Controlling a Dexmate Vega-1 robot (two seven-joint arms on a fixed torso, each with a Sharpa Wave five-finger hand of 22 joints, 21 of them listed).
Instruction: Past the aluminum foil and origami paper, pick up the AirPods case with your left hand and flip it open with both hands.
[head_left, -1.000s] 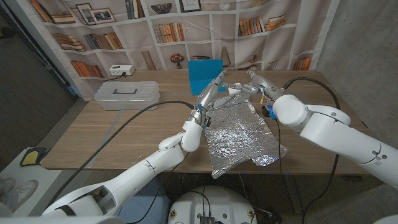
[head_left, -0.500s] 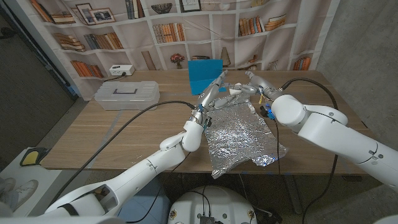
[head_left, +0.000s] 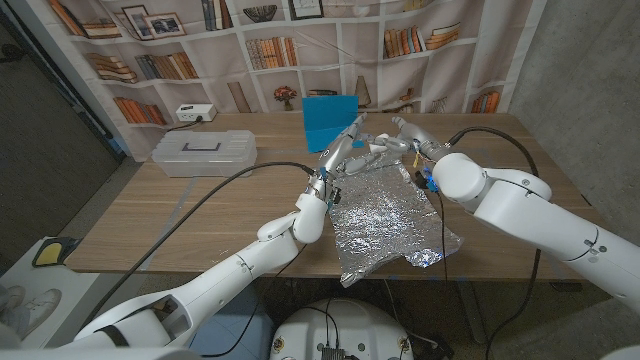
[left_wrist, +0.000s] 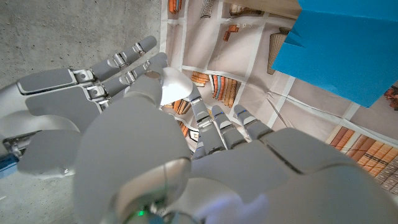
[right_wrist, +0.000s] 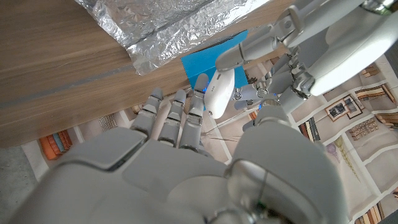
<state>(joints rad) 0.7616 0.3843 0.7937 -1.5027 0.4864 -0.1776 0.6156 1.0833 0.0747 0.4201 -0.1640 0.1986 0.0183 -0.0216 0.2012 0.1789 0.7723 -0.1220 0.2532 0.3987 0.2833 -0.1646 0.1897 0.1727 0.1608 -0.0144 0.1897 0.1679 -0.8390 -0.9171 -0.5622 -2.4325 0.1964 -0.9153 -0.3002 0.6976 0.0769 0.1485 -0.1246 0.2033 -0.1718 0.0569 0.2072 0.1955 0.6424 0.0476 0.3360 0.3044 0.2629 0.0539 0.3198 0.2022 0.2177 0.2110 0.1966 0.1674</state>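
The left hand (head_left: 342, 148) is holding a small white rounded AirPods case (right_wrist: 219, 93) in its fingertips, up in the air above the far end of the crinkly silver sheet of aluminum foil (head_left: 385, 215). In the right wrist view the case is sitting between the left hand's fingers (right_wrist: 249, 46), with one finger on its top end and others along its side. The right hand (head_left: 403, 135) is reaching in from the other side, its fingers (right_wrist: 180, 121) stretching out toward the case and lying just beside it (I cannot tell if they are touching it, or if that hand is pinching anything). In the left wrist view the case (left_wrist: 176, 86) is peeking out past the left hand's own fingers (left_wrist: 217, 127), with the right hand (left_wrist: 81, 93) close by it. The foil is lying flat on the wooden table (head_left: 200, 215). Just beyond the foil's far end a bright blue square of origami paper (head_left: 328, 118) is standing up. Well to the left of the foil, a clear plastic box with a lid (head_left: 203, 153) is sitting on the table.
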